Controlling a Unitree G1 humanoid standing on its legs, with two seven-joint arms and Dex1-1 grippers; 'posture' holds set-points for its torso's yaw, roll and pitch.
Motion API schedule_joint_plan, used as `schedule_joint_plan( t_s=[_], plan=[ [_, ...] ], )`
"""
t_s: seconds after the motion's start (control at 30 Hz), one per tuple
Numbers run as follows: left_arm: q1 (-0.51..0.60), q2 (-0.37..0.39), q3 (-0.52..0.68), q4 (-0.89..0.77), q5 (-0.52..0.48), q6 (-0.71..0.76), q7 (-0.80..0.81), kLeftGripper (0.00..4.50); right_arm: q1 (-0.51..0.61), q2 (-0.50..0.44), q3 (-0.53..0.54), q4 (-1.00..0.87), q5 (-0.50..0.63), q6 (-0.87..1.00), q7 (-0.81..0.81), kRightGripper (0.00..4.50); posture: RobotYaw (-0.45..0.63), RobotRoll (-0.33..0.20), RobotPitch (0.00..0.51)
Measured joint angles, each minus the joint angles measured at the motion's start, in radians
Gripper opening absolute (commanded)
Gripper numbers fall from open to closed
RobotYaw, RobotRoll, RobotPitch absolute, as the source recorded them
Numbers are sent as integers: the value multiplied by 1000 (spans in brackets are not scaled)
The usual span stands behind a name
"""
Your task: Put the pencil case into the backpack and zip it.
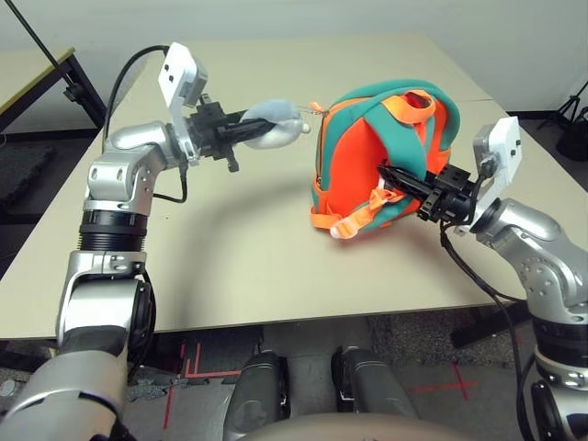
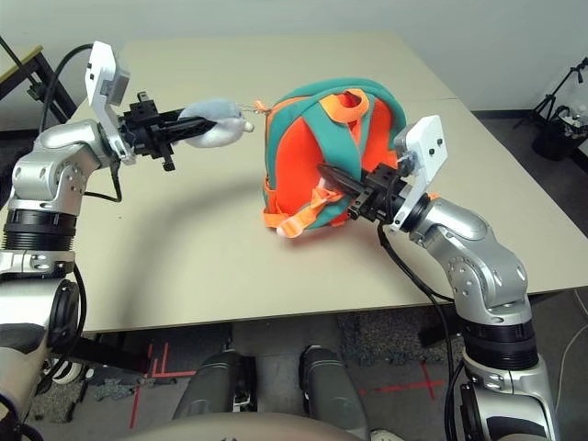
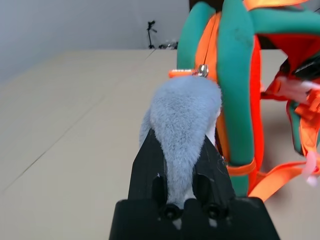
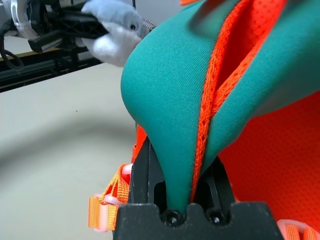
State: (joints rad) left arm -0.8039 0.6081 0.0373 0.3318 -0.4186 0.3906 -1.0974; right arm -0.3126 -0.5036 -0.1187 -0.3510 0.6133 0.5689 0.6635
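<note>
A humanoid robot's left hand grips a grey-and-white plush charm over a pale counter, the toy linked by a thin metal chain to the zipper of an orange-and-teal backpack. The robot's right hand clenches a teal shoulder strap edged in orange mesh on the side of the bag that carries the straps. The backpack stands on the counter, well in from the edge nearest the robot, with orange webbing and pale pink buckles hanging low beside the right hand. Whether the pencil case lies inside the bag cannot be told.
</note>
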Motion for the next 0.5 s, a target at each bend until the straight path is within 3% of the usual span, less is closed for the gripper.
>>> schedule_joint_plan(
  t_s=[0.5],
  plan=[
    [143,-63,-18,-5,-1,24,19,252,-3,4,2,4,-12,0,0,173,46,0,60]
  ],
)
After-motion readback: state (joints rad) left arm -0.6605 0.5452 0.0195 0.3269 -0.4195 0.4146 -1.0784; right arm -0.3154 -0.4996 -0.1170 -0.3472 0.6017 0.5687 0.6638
